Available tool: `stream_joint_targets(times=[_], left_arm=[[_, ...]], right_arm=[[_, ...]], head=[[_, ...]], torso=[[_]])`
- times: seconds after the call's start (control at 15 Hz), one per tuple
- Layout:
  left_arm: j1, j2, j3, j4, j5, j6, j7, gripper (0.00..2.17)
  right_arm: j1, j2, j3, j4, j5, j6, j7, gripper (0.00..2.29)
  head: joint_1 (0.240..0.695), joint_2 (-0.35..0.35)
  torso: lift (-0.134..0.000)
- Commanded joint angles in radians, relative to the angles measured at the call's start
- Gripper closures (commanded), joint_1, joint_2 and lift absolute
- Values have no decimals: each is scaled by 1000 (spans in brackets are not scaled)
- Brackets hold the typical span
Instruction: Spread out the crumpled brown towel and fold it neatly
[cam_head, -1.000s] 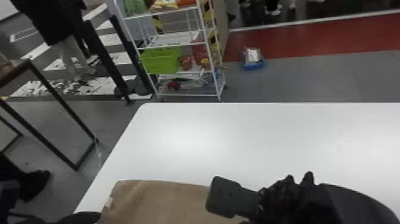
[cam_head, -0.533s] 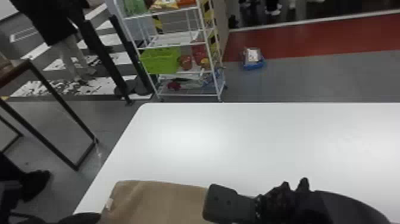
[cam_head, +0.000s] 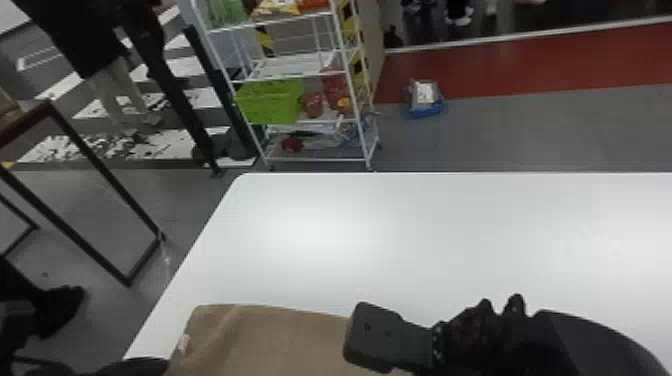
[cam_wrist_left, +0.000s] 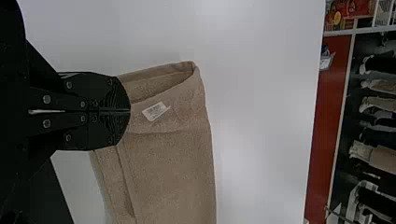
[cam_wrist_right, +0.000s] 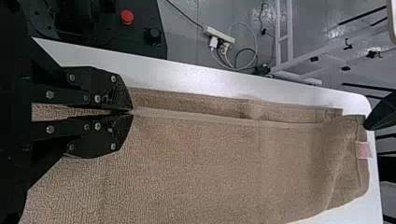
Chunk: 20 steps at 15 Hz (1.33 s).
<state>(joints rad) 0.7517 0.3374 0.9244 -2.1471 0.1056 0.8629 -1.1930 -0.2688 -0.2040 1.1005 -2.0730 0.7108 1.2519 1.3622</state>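
In the head view we've got one brown towel lying on one white counter, its near part cut off by the frame, the right pincer over it and just a dark sliver of the left pincer showing. Over to the left wrist view, where that left pincer is pressed together beside one readable-sized tag, any cloth between its tips hard to make out. And the right wrist view adds one red button, with the right pincer pinching the towel's raised edge.

Brn towel folded lengthwise, on wht tbl, top edge held up
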Motion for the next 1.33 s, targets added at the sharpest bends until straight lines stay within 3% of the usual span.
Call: stream_joint_targets(times=[0.0, 0.33, 0.8, 0.93, 1.0, 1.07, 1.13, 1.27], left_arm=[[1, 3, 8, -2, -3, -5, -27, 1717], [9, 12, -35, -4, -103, -57, -97, 1717], [-8, 25, -144, 62, -256, -133, -42, 1717], [-11, 28, -134, 64, -261, -136, -16, 1717], [-12, 28, -128, 64, -261, -133, -10, 1717], [-14, 29, -127, 64, -262, -136, -8, 1717], [-15, 29, -127, 64, -262, -133, -7, 1717], [-19, 31, -130, 67, -262, -136, 0, 1717]], right_arm=[[5, -3, 6, -1, -2, -4, 5, 1048], [5, -2, 18, 24, -1, -13, 5, 1048], [-1, 5, 22, 65, 22, -65, 5, 1035], [8, 1, 12, 60, 27, -62, 5, 704], [19, 0, -13, 44, 24, -56, 5, 255], [40, -2, -56, 13, 18, -50, 5, -2], [65, -3, -122, -10, -22, -47, 5, -2], [112, -3, -310, -61, -194, -19, 5, 26]], head=[[695, 350], [695, 350], [695, 350], [695, 350], [695, 350], [695, 350], [695, 350], [695, 350]], torso=[[-122], [-122], [-122], [-122], [-122], [-122], [-122], [-122]])
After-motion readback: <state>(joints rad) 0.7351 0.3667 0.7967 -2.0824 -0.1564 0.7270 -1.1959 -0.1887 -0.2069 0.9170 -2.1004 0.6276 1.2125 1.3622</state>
